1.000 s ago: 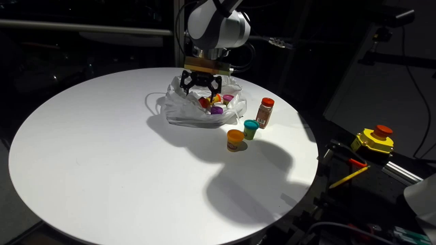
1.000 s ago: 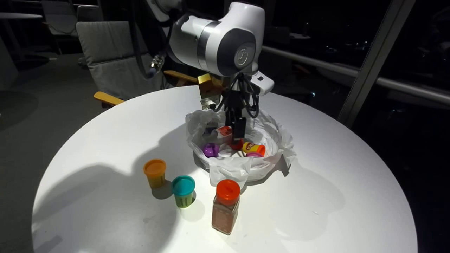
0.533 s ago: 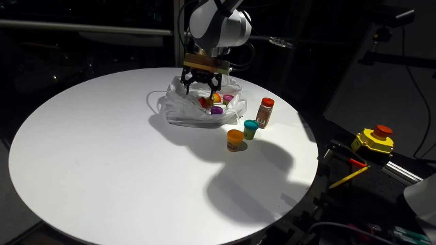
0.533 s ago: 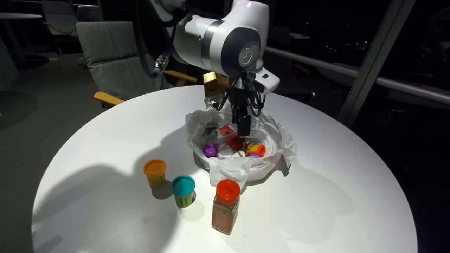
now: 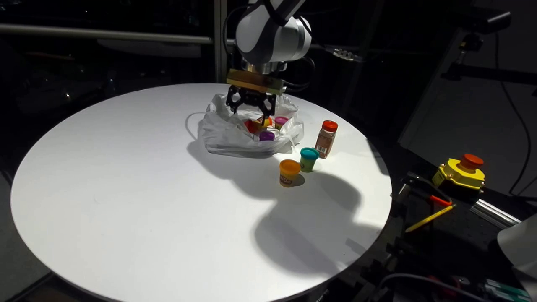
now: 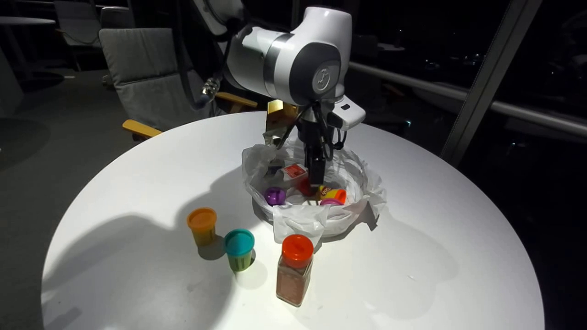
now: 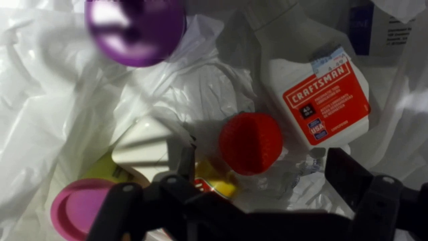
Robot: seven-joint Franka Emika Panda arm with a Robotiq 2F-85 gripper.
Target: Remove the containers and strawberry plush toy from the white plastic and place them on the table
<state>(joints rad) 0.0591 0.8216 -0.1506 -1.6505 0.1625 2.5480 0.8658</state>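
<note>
The white plastic bag [image 5: 224, 136] lies open on the round table [image 5: 126, 201]. My gripper [image 7: 261, 157] is open and empty over it, with fingers on either side of a red rounded thing [image 7: 250, 144], perhaps the strawberry plush, apart from it. A yellow tub with an orange lid [image 6: 329, 192] lies on its side, partly hidden by the left finger in the wrist view. A pink-lidded tub [image 7: 85, 207], a shiny purple round container [image 7: 140, 36], a white bottle with a red label [image 7: 326, 103] and a white angular object [image 7: 143, 147] also lie inside.
On the table in front of the bag stand an orange tub [image 6: 202, 226], a teal-lidded tub [image 6: 239, 249] and a red-capped jar [image 6: 294, 275]. The crumpled bag rim [image 6: 362, 167] rises around the contents. A chair [image 6: 142, 78] stands behind the table.
My gripper has shifted slightly to the right in both exterior views. It rose a little, then came down again. The jaws stayed open and the objects have not moved.
</note>
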